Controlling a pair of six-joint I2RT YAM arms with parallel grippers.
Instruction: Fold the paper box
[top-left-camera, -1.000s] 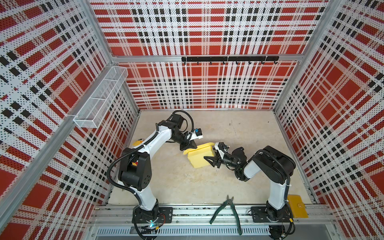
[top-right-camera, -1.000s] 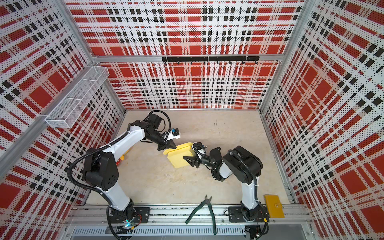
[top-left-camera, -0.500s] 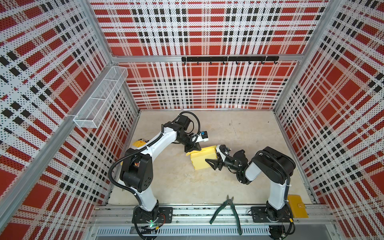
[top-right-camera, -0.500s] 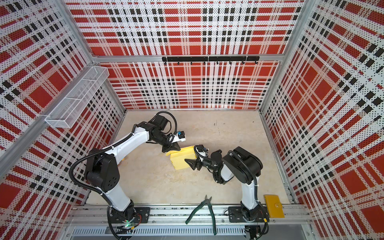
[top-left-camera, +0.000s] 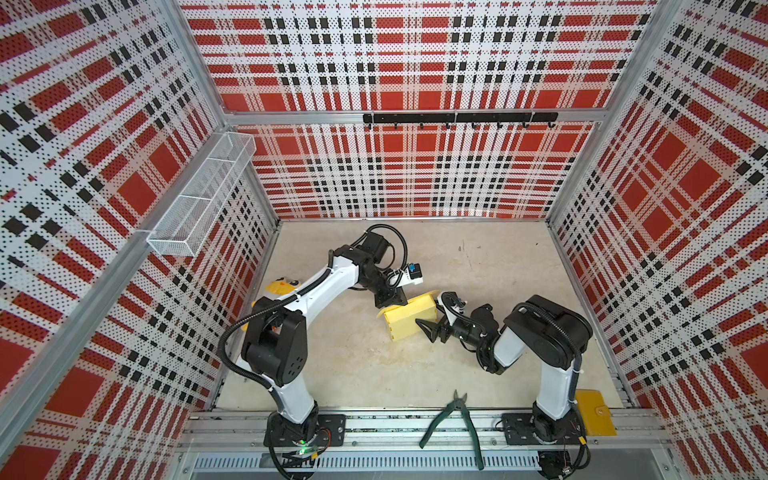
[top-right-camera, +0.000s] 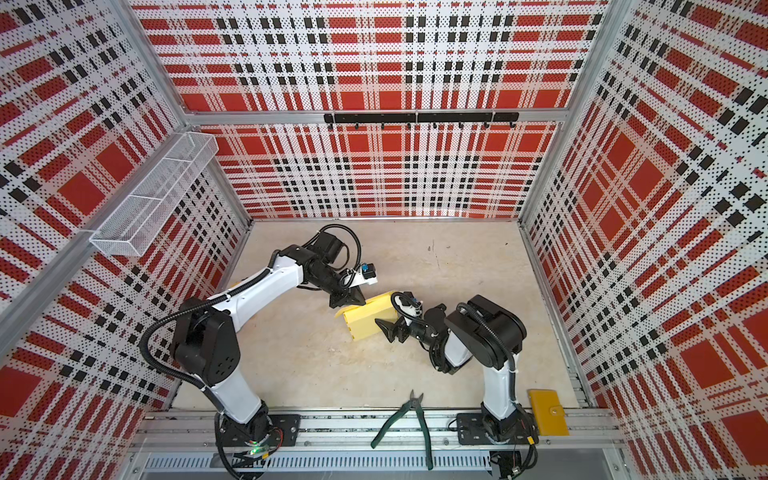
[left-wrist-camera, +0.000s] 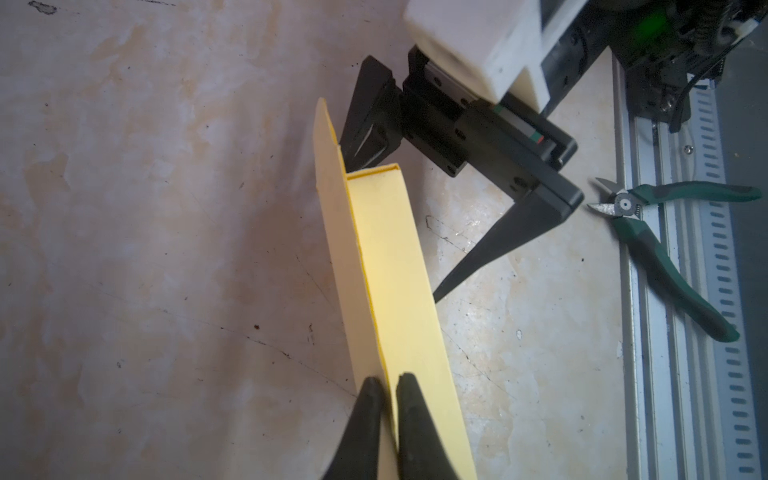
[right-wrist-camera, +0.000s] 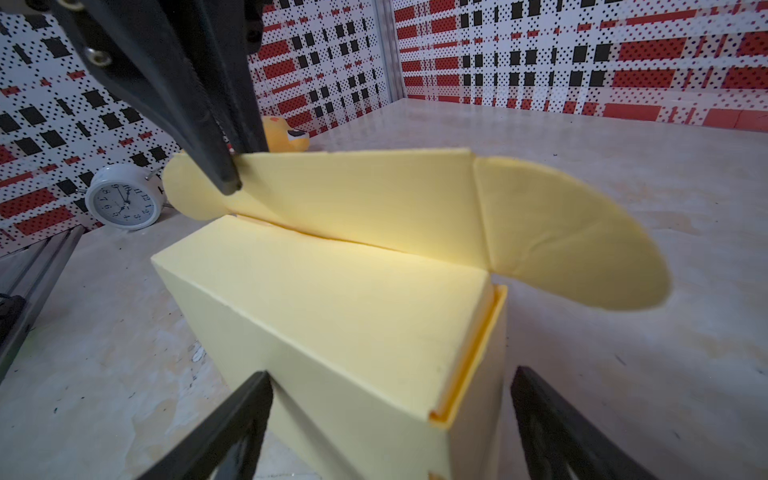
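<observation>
left wrist view: what does the left gripper (left-wrist-camera: 390, 386) have?
– its two black fingers (left-wrist-camera: 370, 415) are pinched on the thin edge of the long flap that stands up from the top of the paper box (left-wrist-camera: 386, 257). clenched on the card, as far as i can see.

and the right gripper (left-wrist-camera: 390, 228)?
– released. its jaws stand wide, one finger past the flap's far end, the other out over the table (left-wrist-camera: 166, 249), with the box's corner between them. in the right wrist view one finger is just beside the box wall and the other is clear of it.

where does the paper box sit?
– in both top views it is on the table near the middle, between the two grippers, folded into a rectangular box. a rounded tab (right-wrist-camera: 573, 241) sticks out from the flap's end.

anything else around?
– green pliers (top-left-camera: 453, 419) at the front rail, a yellow wallet (top-left-camera: 592, 411) by the right arm's base, and a white alarm clock (right-wrist-camera: 120, 199) and a yellow plush toy (top-left-camera: 278, 286) by the plaid wall.
</observation>
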